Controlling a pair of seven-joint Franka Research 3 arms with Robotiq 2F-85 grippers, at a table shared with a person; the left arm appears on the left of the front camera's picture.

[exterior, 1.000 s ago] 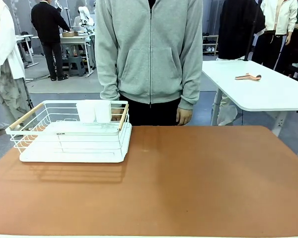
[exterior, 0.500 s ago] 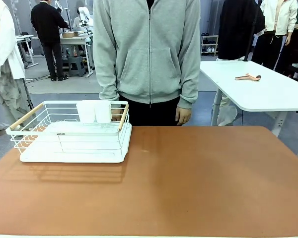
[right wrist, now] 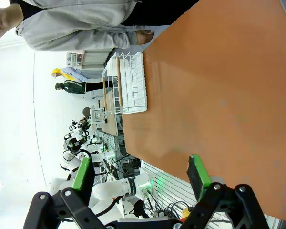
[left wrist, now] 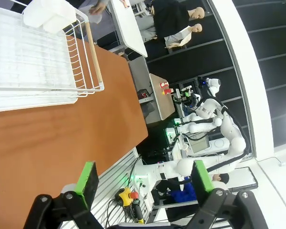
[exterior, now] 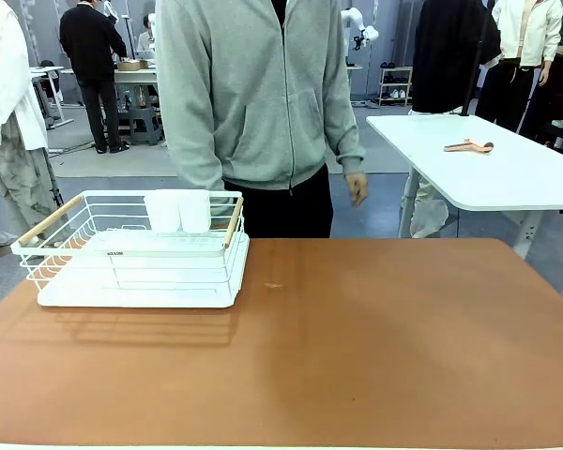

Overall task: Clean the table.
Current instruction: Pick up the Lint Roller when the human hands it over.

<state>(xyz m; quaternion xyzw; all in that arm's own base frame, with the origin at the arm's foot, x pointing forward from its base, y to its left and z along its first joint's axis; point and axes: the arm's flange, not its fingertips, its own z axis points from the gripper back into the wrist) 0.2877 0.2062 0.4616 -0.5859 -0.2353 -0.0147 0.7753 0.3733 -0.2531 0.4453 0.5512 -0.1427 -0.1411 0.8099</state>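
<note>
The reddish-brown table (exterior: pixel 357 347) spreads across the front view, its top bare apart from a white wire rack (exterior: pixel 131 248) at the far left. In the left wrist view my left gripper (left wrist: pixel 142 177) stands open with nothing between its green pads, back from the table (left wrist: pixel 62 138) and the rack (left wrist: pixel 33 57). My right gripper (right wrist: pixel 140 174) is likewise open and empty in the right wrist view, hovering over the near edge of the table (right wrist: pixel 219 81). A person in a grey hoodie (exterior: pixel 253 94) stands at the far side, one hand (exterior: pixel 357 187) raised off the table edge.
The rack holds a small white cup holder (exterior: pixel 177 211) and has wooden handles (exterior: pixel 233 221). A white-topped table (exterior: pixel 488 164) with a pink tool (exterior: pixel 469 145) stands to the back right. A tiny speck (exterior: pixel 274 286) lies on the brown top.
The person has shifted to picture left and turned, and the hand has lifted from beside the table edge. The rack has not moved.
</note>
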